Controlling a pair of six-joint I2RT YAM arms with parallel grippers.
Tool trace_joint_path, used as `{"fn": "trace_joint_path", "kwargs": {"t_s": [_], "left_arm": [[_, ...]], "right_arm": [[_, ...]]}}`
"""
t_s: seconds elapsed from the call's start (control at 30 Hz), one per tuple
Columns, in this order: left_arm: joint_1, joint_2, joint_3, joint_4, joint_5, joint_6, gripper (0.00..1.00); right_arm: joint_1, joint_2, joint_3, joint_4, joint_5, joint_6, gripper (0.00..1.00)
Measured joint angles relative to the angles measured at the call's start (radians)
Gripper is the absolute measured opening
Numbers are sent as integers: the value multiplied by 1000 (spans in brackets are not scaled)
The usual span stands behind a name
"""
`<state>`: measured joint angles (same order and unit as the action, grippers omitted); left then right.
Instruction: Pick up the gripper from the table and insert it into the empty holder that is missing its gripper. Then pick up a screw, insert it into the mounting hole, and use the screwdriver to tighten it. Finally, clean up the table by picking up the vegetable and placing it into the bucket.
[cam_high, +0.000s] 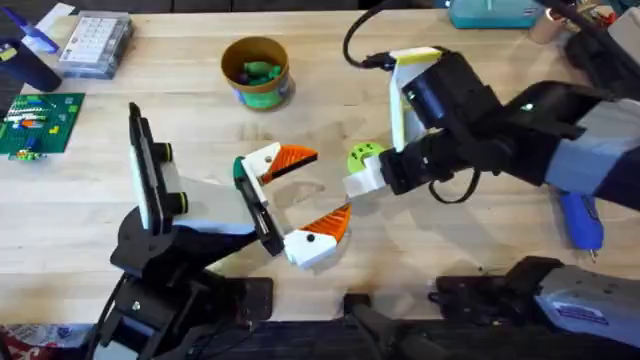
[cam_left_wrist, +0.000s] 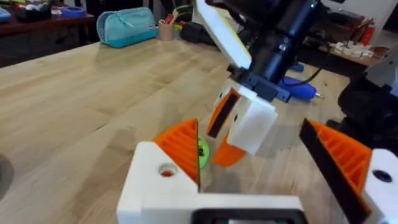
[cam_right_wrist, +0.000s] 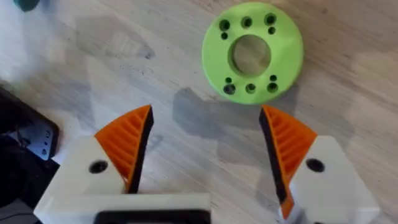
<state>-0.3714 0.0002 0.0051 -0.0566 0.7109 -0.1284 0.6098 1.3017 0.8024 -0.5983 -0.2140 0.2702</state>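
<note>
Light-wood bench (cam_high: 90, 215) carries, from left, the left pincer (cam_high: 305, 195) with jaws spread wide and holding nothing, then the lime-green disc with screw holes lying flat just beside the right pincer (cam_right_wrist: 205, 146), also open and empty; the tan bucket (cam_high: 256, 70) stands farther back.

table (cam_high: 200, 130) | on it: disc with screw holes, bucket (cam_high: 256, 72), screwdriver (cam_high: 581, 220)
</note>
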Motion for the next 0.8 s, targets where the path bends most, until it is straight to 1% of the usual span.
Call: {"fn": "trace_joint_path", "kwargs": {"t_s": [0.2,0.3,0.37,0.5,0.57,0.7,0.8], "left_arm": [[0,0,0,0,0,0,990],[0,0,0,0,0,0,990],[0,0,0,0,0,0,990],[0,0,0,0,0,0,990],[0,0,0,0,0,0,990],[0,0,0,0,0,0,990],[0,0,0,0,0,0,990]], "right_arm": [[52,12,0,21,87,-9,986],[68,12,0,41,120,-12,932],[76,12,0,65,134,-14,833],[86,28,0,92,148,-16,707],[89,52,0,93,150,-18,571],[90,90,0,91,153,-17,413],[90,94,0,93,158,-18,232]]}}
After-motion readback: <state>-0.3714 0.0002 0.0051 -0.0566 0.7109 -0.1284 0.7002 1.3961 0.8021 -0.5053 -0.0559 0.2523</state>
